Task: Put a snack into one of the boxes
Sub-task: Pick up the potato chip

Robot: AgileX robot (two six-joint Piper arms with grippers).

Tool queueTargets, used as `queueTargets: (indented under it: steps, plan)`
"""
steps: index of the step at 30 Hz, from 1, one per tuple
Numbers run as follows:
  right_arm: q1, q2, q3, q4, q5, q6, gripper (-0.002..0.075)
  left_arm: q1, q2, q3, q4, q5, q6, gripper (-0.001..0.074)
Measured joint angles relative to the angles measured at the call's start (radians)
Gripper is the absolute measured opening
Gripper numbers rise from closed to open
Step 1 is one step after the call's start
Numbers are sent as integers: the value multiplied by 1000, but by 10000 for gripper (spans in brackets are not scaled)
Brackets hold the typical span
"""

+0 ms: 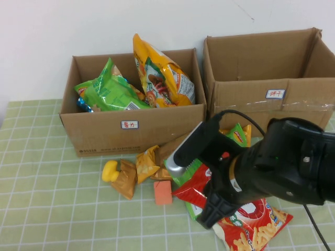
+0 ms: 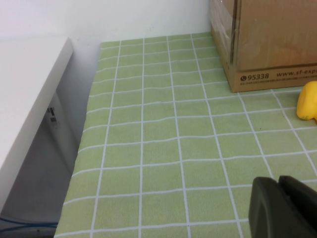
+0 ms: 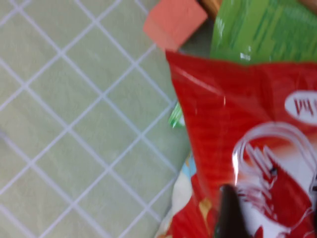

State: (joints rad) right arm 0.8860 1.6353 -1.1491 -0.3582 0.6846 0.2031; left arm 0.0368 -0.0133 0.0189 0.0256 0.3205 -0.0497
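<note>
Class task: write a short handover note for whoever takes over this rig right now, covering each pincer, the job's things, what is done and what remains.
Right pincer: over the red shrimp snack bag; whether it has a grip cannot be told.
Left pincer: parked over the bare tablecloth, away from the pile.
The red shrimp snack bag lies on the table in front of the boxes, partly over a green bag.
Lower cardboard box already holds other bags.
Under way: picking up the bag, at the approach or the grip.
Left: grip if not yet made, lift, carry, drop into the box.
</note>
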Motion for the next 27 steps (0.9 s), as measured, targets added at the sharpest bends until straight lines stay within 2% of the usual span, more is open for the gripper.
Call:
queueTargets:
  steps: [3,5,7,12,20,27]
  plan:
    - [0,18,0,-38,-21,6,497,0,0,0,0,0,0,-2]
    - [0,39,0,-94,-26,6,603,0,0,0,2,2,0,-2]
    - [0,65,0,-161,-24,6,654,0,0,0,2,2,0,-2]
    - [-2,145,0,-265,-30,8,685,0,0,0,2,2,0,-3]
    - [23,202,0,-282,-144,8,692,0,0,0,2,2,-3,-2]
    - [15,258,-7,-293,-149,8,692,0,0,0,2,2,-3,-2]
